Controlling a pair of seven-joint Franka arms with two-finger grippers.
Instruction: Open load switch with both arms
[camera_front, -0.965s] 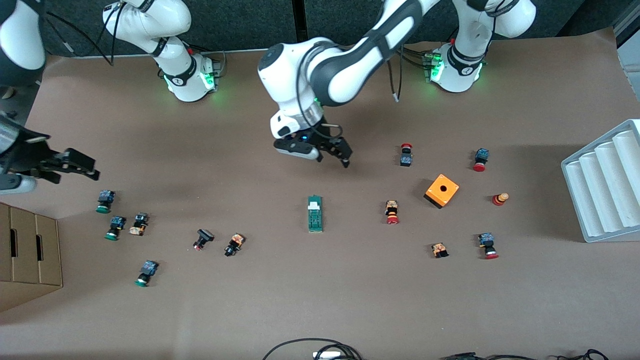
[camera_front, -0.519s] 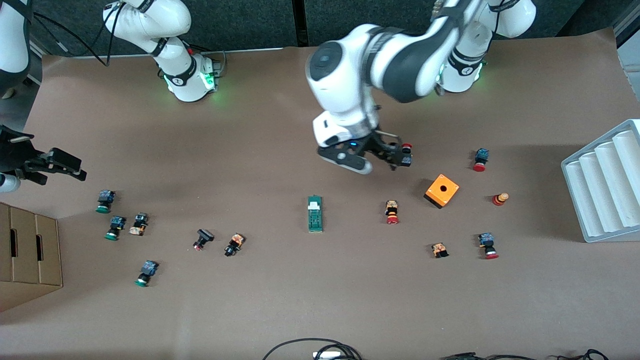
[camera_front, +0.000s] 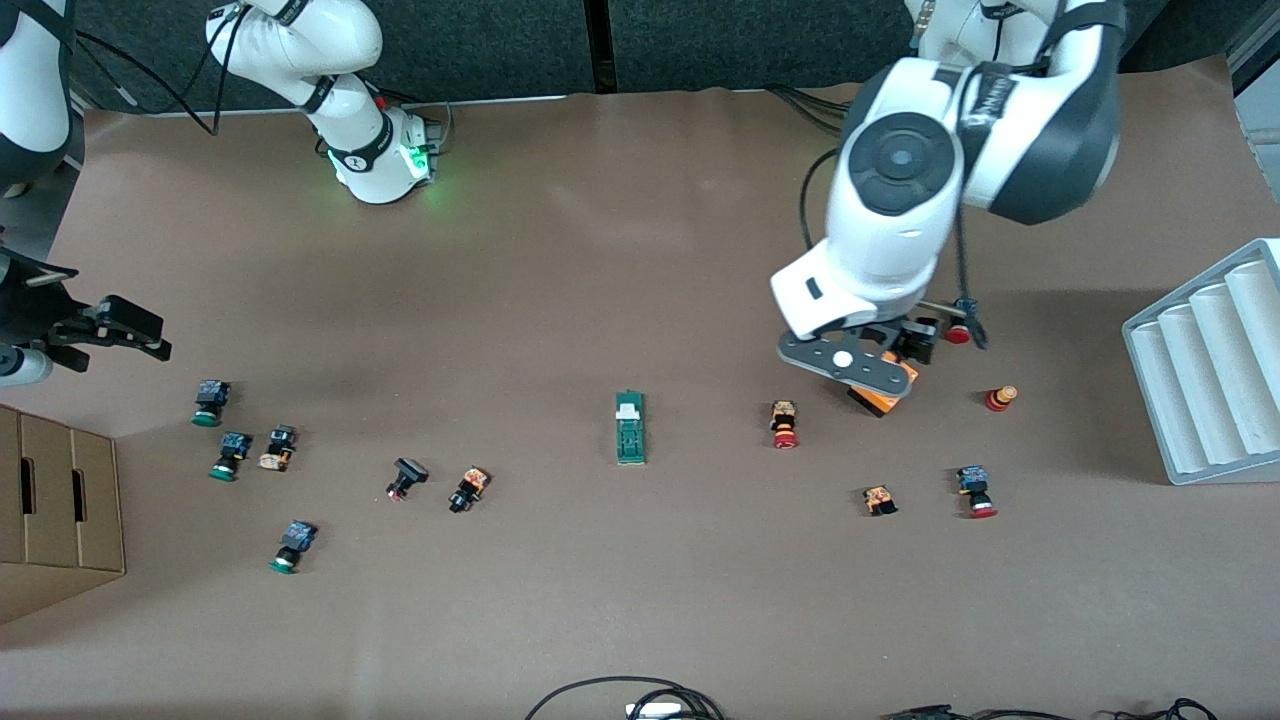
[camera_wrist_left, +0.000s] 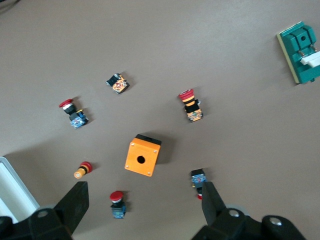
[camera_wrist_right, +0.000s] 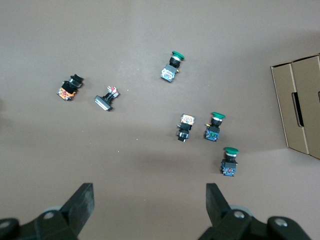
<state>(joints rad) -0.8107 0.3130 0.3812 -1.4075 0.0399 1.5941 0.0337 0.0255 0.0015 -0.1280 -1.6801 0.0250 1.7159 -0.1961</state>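
Note:
The load switch, a narrow dark-green block with a white tab at one end, lies flat in the middle of the table; it shows at the edge of the left wrist view. My left gripper hangs open and empty over the orange box and a red-capped button, well toward the left arm's end from the switch. In the left wrist view its fingers stand wide apart. My right gripper is open and empty in the air at the right arm's end, over bare table.
Green-capped buttons lie scattered near the right arm's end, beside a cardboard box. Red-capped buttons lie around the orange box. A white ribbed tray stands at the left arm's end. Cables lie at the near edge.
My left arm has swung from over the table's middle, near the load switch, toward its own end, ending over the orange box. The right gripper has barely shifted. Both stayed open.

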